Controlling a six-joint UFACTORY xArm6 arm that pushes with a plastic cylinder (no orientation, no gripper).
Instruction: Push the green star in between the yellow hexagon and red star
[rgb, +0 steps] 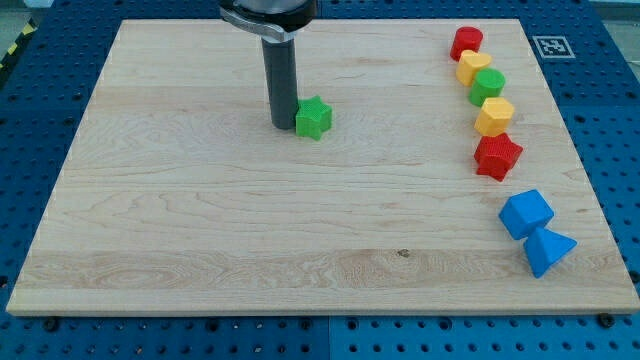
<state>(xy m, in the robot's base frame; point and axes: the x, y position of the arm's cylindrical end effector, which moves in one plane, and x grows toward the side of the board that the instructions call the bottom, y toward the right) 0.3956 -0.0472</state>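
Note:
The green star (314, 118) lies on the wooden board (200, 220) near the view's top middle. My tip (283, 124) stands right against the star's left side. The yellow hexagon (494, 116) and the red star (497, 156) sit in a column at the view's right, the hexagon just above the star, almost touching it.
Above the yellow hexagon the column goes on with a green round block (488, 84), a yellow block (473, 67) and a red block (466, 43). Two blue blocks (526, 213) (547, 249) lie at the lower right, near the board's right edge.

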